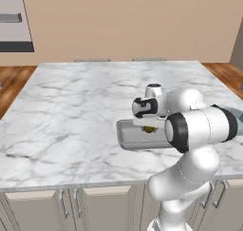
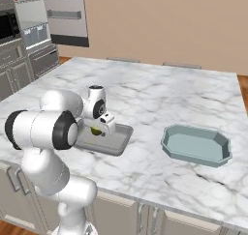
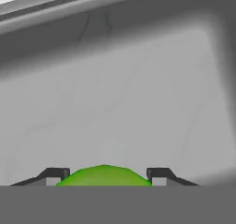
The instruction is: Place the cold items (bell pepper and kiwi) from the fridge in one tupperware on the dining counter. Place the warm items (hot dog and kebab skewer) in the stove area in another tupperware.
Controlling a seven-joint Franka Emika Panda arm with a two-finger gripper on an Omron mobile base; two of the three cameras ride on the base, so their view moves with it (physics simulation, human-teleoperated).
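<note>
End effector [image 3: 104,180] clamped on the green kiwi [image 3: 104,176] above the grey tupperware [image 1: 127,139]; a high release risks it rolling onto the tabletop [image 1: 71,106].

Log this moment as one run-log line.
stage: lowering green item into tray | gripper: shut on green item | grey tupperware: under hand, on marble counter | teal tupperware: empty

End effector [image 2: 99,131] w/ kiwi [image 2: 96,130] over tupperware [image 2: 117,143].
</note>
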